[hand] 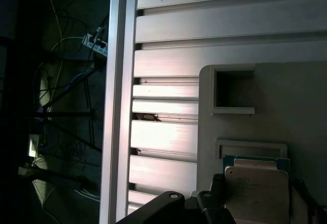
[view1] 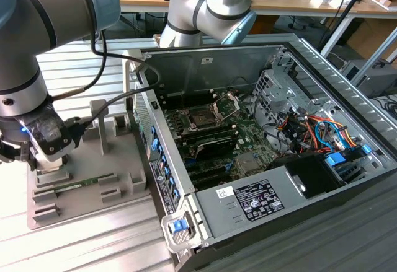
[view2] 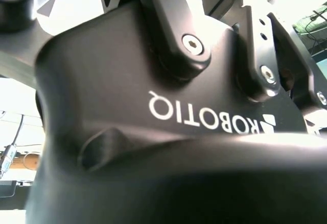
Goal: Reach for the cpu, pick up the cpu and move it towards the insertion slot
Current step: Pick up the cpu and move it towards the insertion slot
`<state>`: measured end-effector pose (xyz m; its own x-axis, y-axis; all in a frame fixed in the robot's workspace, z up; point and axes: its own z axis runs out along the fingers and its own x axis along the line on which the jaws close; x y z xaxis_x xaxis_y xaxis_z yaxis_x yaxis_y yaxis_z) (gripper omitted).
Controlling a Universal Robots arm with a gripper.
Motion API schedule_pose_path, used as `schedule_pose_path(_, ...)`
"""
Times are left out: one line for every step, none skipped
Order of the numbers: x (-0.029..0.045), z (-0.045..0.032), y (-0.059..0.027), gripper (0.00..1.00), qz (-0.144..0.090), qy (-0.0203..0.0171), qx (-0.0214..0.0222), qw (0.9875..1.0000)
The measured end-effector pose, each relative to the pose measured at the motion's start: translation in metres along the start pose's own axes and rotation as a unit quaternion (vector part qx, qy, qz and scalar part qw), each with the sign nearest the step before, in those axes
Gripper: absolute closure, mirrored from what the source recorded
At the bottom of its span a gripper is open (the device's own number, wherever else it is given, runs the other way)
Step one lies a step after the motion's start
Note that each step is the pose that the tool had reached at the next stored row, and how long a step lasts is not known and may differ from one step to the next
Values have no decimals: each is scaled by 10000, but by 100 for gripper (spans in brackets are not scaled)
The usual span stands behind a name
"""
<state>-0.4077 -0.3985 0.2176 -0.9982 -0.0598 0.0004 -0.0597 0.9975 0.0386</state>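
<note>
Here's the table [view1: 80,247]: a broad deck of ribbed, brushed aluminium, long parallel grooves catching the light. Over it bends the arm [view1: 37,24], fat smooth grey tubes with pale blue caps at the joints, reaching down on the exterior view's left.

Taking up the middle and the exterior view's right is the open computer case [view1: 260,55], a box of dull sheet metal with its side off. Inside lies the dark green circuit board [view1: 248,136], with a knot of orange and blue cables [view1: 322,129] beside it and a flat grey box [view1: 291,182] with a white label at the near edge.

Beside the case on the exterior view's left sits the holder [view1: 124,179], a matte grey plastic block with square pockets and upright tabs. The pincer [view1: 38,159] is right down at its far-left end, chunky and black, with thick bolted links in the second wrist view. Clenched or released? Clenched, on the cpu.

The insertion slot [view1: 201,118] is a dark square on the board, ringed by a shiny silver frame, well apart from the pincer.

In the first wrist view, there's the cpu [hand: 255,196]: thin, square, with a pale silvery lid and a green edge, over the holder's grey face and tight against the pincer's black body. Resting or lifted, I cannot tell. A long, thin green memory stick [view1: 80,186] lies in one of the holder's grooves.
</note>
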Motion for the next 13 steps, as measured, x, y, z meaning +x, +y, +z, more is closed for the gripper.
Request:
schedule_pose_path(0, -3, 0, 45, 0, 0, 0, 10000)
schedule_pose_path(0, -6, 0, 45, 0, 0, 0, 10000)
schedule_pose_path(0, -10, 0, 45, 0, 0, 0, 10000)
schedule_pose_path(0, -13, 1, 45, 0, 0, 0, 10000)
schedule_pose_path(0, -15, 1, 45, 0, 0, 0, 10000)
schedule_pose_path(0, -17, 1, 45, 0, 0, 0, 10000)
schedule_pose_path(0, -19, 1, 45, 0, 0, -1, 10000)
schedule_pose_path(0, -23, 1, 45, 0, 0, 0, 10000)
schedule_pose_path(0, -25, 1, 45, 0, 0, -1, 10000)
schedule_pose_path(0, -30, 1, 45, 0, 0, -1, 10000)
schedule_pose_path(0, -34, 2, 45, 0, 0, -1, 10000)
schedule_pose_path(0, -37, 2, 45, 0, 0, -1, 10000)
schedule_pose_path(0, -40, 2, 45, 0, 0, -1, 10000)
